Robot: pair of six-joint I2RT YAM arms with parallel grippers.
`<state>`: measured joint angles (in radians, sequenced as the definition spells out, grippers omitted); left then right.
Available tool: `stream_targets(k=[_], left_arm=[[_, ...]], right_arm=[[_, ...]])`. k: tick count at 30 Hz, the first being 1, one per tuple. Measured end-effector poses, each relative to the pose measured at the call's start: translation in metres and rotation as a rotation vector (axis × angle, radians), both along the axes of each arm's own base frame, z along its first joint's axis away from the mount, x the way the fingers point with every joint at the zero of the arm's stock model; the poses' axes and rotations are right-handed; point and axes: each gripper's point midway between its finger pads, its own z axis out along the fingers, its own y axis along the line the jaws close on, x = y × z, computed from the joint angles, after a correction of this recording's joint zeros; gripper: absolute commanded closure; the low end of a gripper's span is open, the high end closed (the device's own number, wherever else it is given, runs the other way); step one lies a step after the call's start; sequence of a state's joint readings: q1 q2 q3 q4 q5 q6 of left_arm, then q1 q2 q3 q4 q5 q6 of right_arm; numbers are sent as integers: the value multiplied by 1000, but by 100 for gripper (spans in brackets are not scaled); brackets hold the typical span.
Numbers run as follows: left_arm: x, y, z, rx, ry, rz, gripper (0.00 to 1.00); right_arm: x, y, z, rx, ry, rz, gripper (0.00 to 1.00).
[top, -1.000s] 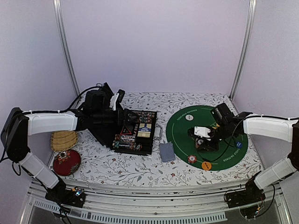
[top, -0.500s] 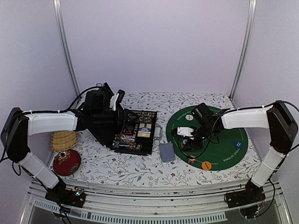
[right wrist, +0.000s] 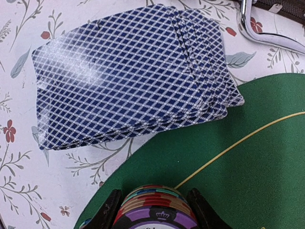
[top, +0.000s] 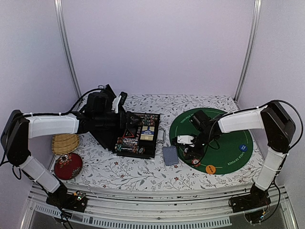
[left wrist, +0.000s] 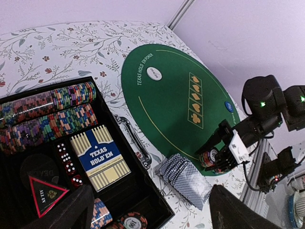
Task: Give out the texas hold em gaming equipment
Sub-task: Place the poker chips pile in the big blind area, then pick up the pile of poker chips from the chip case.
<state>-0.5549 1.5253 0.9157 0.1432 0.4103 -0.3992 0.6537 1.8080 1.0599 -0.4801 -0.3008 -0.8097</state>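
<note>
1. Top: right gripper (top: 189,152) low at edge of round green felt mat (top: 228,138), just beside blue lattice-backed card deck (top: 169,155); could nudge deck.
2. Left wrist: left gripper (left wrist: 152,214) spread wide, empty, above open black case (left wrist: 143,200).
3. Right wrist: half-closed on striped round poker-chip stack (right wrist: 152,198) at mat edge; might topple if released high.

- the black case (left wrist: 139,196) holds rows of poker chips (left wrist: 52,112), red dice (left wrist: 66,160) and a texas hold'em card box (left wrist: 100,156).
- a deck of cards (left wrist: 183,176) lies on the floral cloth (left wrist: 71,43), just beside the green mat (left wrist: 167,105).
- the right gripper (left wrist: 213,153) clamps a chip stack (left wrist: 208,159) at the mat's edge.
- the left gripper (left wrist: 151,192) has its fingers spread wide.
</note>
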Motion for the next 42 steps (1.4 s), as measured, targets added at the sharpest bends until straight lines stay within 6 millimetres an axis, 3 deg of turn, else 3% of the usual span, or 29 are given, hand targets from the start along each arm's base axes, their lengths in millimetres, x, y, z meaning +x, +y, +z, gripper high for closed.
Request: stream_targets(k=[5, 9, 15, 23, 30, 31, 34, 35, 42], left_arm=[[0, 0, 1, -1, -2, 0, 14], [1, 0, 1, 0, -1, 1, 14], [1, 1, -1, 7, 0, 4, 14], [2, 4, 1, 15, -8, 18, 14], [2, 8, 3, 20, -10, 30, 14], [2, 8, 4, 19, -12, 31, 14], [3, 9, 6, 18, -17, 36, 14], [4, 9, 7, 19, -17, 38, 14], [5, 10, 9, 21, -16, 43, 14]], right_arm=[[-1, 0, -6, -13, 17, 3, 83], [1, 2, -7, -15, 27, 6, 69], [1, 3, -7, -15, 30, 13, 66], [1, 3, -8, -21, 29, 22, 52], [4, 4, -8, -17, 9, 36, 44], [4, 4, -8, -17, 6, 37, 41], [5, 4, -7, -13, -4, 40, 7], [6, 5, -6, -10, -10, 41, 0], [6, 13, 17, 55, -44, 60, 1]])
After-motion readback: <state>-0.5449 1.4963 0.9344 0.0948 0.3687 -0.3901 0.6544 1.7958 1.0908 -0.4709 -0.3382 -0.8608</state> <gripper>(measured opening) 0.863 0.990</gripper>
